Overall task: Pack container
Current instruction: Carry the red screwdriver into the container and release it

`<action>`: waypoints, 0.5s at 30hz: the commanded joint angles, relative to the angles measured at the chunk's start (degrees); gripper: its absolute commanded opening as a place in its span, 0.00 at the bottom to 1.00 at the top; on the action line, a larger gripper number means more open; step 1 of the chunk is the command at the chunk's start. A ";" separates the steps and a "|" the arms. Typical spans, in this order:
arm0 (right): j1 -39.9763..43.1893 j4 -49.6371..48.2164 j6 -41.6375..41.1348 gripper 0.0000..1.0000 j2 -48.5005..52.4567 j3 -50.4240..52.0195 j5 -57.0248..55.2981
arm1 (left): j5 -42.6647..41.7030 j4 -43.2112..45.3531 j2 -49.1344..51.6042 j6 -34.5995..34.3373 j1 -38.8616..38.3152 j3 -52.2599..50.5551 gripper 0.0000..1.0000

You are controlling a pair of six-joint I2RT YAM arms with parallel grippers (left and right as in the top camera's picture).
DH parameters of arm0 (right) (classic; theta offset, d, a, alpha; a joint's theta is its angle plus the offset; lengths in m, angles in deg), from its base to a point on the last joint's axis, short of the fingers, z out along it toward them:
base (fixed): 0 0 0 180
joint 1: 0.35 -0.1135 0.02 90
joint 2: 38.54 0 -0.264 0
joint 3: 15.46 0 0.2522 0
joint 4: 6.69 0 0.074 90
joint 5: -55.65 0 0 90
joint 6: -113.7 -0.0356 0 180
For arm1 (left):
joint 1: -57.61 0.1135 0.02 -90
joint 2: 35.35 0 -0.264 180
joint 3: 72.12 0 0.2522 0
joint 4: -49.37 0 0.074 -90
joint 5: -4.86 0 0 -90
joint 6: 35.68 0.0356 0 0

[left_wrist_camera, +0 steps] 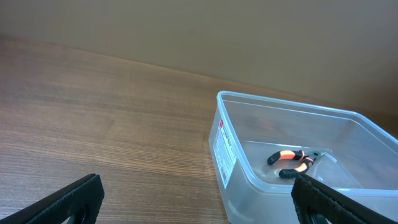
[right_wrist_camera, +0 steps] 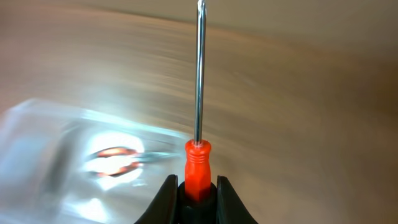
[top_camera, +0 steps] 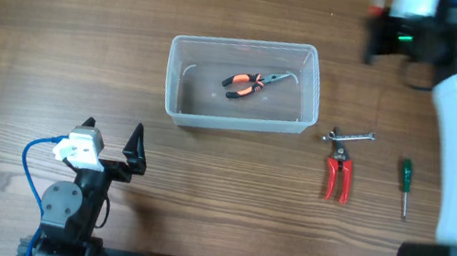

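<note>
Right claw (right_wrist_camera: 198, 190) pinching red screwdriver (right_wrist_camera: 198, 163), left claw (left_wrist_camera: 196, 188) spread, wood-grain table (left_wrist_camera: 93, 93), beige wall (left_wrist_camera: 249, 31)

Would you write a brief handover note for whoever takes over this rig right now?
Left tool: open, empty, on the table's near side.
Right tool: shut on a red-handled screwdriver, beyond the container's far right corner.
Done: orange pliers lie in the container.
Left: the held screwdriver, then the red cutters and green screwdriver lying on the table right of the container.
</note>
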 commanded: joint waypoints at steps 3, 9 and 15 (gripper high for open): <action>-19.65 0.07 36.85 0.04 4.76 2.10 3.56 | 0.17 -0.04 -0.09 -0.68 0.33 -0.24 1.00; -25.55 -3.56 47.19 0.04 16.96 2.27 2.14 | 0.17 -0.04 -0.09 -0.68 0.33 -0.24 1.00; -25.68 -9.73 42.62 0.04 26.01 2.27 2.01 | 0.17 -0.04 -0.09 -0.68 0.33 -0.24 1.00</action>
